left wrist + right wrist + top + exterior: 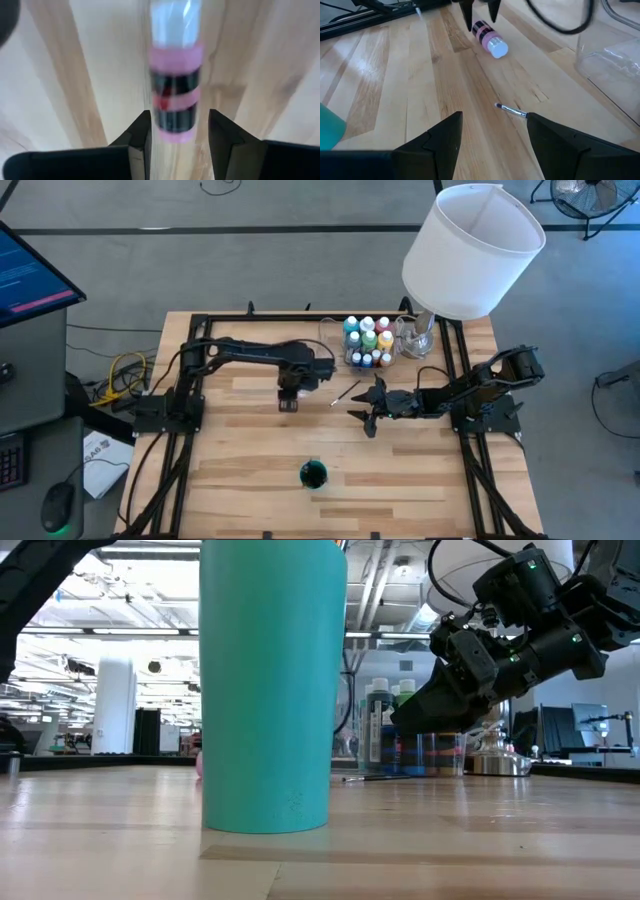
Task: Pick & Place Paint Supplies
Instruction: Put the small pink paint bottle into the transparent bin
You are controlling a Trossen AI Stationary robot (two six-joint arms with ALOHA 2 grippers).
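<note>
Small pink paint bottle with a white cap [175,95], lying on its side on the pale wooden desk [240,470], left of centre, cap pointing away from the left arm's wrist. Beneath the two dark fingers of the left hand [178,122], which hang above the labelled body; not squeezed, though impossible to tell whether bracketed yet. For a sound pick-up, probably best to close squarely across the body rather than the cap, since a round bottle may roll or twist out, then lift straight up. Thin dark-handled brush [511,110] loose on the desk nearby, towards the right arm. Right hand [494,125] hovering low near the brush, fingers spread, grasping nothing. At the far side, clear plastic tray [326,345] crowded with other white-capped bottles [368,340]; teal cup [313,474] towards the near edge.
</note>
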